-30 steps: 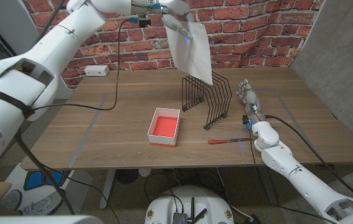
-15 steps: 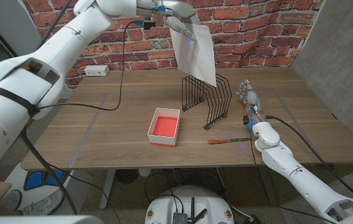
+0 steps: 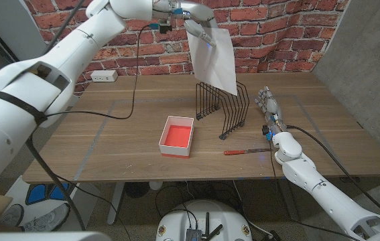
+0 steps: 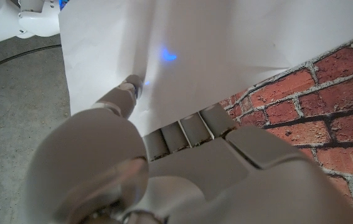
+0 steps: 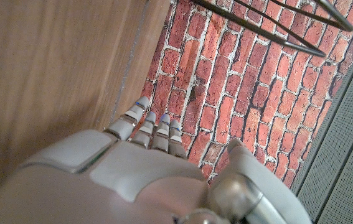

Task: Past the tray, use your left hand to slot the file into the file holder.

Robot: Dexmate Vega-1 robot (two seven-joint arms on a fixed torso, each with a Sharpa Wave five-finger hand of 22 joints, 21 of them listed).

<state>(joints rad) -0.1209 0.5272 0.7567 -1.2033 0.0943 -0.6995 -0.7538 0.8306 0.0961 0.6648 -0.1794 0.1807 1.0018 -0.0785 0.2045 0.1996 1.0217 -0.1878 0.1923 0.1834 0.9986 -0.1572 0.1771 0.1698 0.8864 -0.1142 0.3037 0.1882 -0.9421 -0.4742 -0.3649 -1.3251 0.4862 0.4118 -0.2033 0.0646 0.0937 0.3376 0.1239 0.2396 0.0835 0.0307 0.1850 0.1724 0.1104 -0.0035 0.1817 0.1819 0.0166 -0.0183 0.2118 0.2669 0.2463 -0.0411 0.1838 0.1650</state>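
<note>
Head view: the left hand [image 3: 196,17] is raised high above the far side of the wooden table [image 3: 109,144], and a white sheet-like file [image 3: 214,60] is held by its top edge, pinched between the thumb and the other fingers. The file hangs tilted in the air, its lower corner just above the black wire file holder [image 3: 222,107], whose upright dividers stand on the table past the tray [image 3: 177,136]. The tray is white with a red inside and lies near the table's middle, in front of the holder and apart from it. A red-handled tool [image 3: 243,152] lies on the table between the holder and the near edge, close to the right arm. The right hand [image 3: 267,106] stands beside the holder with fingers extended and close together, nothing held.

Left wrist view: the file [image 4: 226,43] is seen pressed between the thumb and fingers [image 4: 182,130] of the left hand [image 4: 164,168].

Right wrist view: the right hand [image 5: 145,162] is shown with straight fingers against a brick wall [image 5: 238,93].
</note>
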